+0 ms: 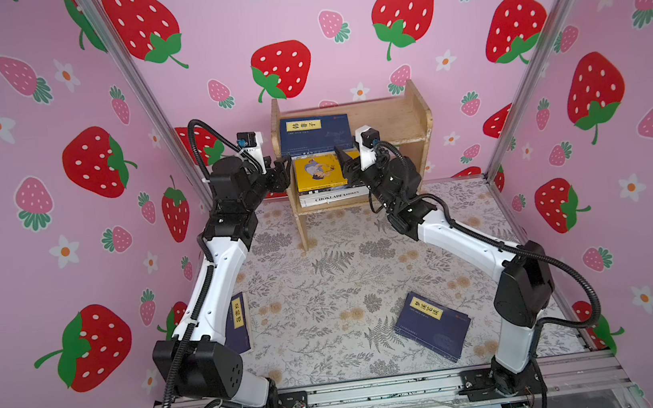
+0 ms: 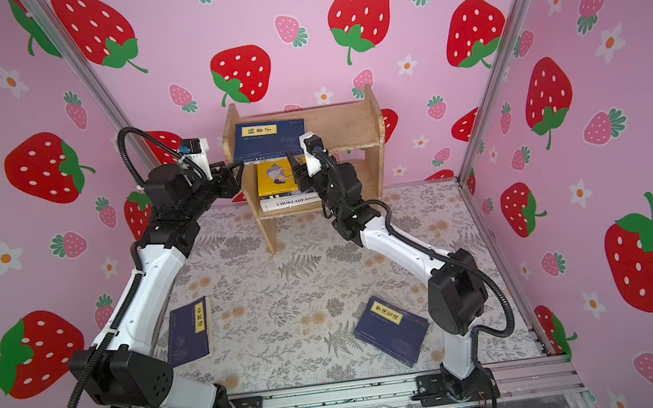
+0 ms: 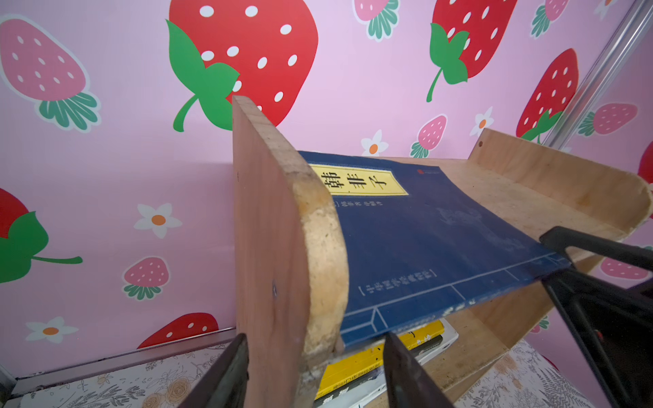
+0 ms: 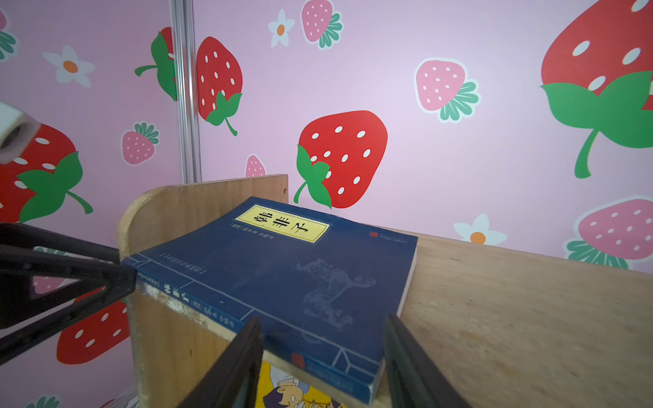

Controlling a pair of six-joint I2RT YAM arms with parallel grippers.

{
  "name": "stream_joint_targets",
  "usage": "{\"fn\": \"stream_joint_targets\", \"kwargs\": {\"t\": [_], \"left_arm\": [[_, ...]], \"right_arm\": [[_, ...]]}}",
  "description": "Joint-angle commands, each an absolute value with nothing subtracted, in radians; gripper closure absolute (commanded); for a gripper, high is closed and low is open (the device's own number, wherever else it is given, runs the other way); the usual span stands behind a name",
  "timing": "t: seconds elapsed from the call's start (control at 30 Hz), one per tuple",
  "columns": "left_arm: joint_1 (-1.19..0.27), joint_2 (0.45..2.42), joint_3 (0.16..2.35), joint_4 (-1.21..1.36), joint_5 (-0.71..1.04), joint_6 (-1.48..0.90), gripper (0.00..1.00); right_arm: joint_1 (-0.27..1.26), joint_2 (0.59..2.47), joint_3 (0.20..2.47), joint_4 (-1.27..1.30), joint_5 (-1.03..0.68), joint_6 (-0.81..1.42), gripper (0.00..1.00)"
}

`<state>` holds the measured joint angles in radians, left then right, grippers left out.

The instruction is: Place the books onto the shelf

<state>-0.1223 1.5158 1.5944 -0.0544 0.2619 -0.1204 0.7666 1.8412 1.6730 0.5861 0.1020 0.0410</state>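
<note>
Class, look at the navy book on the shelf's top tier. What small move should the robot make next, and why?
Probably push the navy book further back. Its near edge juts past the front of the top tier, and the right gripper and left gripper, both open, sit right at that edge.

White arm links (image 1: 221,284) with black joints (image 1: 210,371), trailed by ribbed black cables (image 1: 196,122).

Navy book (image 1: 315,135) lies flat on the wooden shelf (image 1: 399,119), top tier; yellow-topped stack (image 1: 319,172), perhaps three, below; two navy books (image 2: 188,331) (image 2: 391,329) outside.
</note>
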Motion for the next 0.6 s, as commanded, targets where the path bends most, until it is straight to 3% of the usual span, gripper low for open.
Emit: {"fn": "stream_joint_targets", "kwargs": {"t": [0.0,0.57], "left_arm": [[-0.117,1.509,1.615,-0.027,0.252,-0.109,0.39],[-0.117,1.426,1.525,-0.002,0.223,-0.15,0.43]], "right_arm": [[0.77,1.857,1.688,0.604,0.078,0.055,0.44],[0.768,1.819,1.678,0.585,0.101,0.032,0.45]]}}
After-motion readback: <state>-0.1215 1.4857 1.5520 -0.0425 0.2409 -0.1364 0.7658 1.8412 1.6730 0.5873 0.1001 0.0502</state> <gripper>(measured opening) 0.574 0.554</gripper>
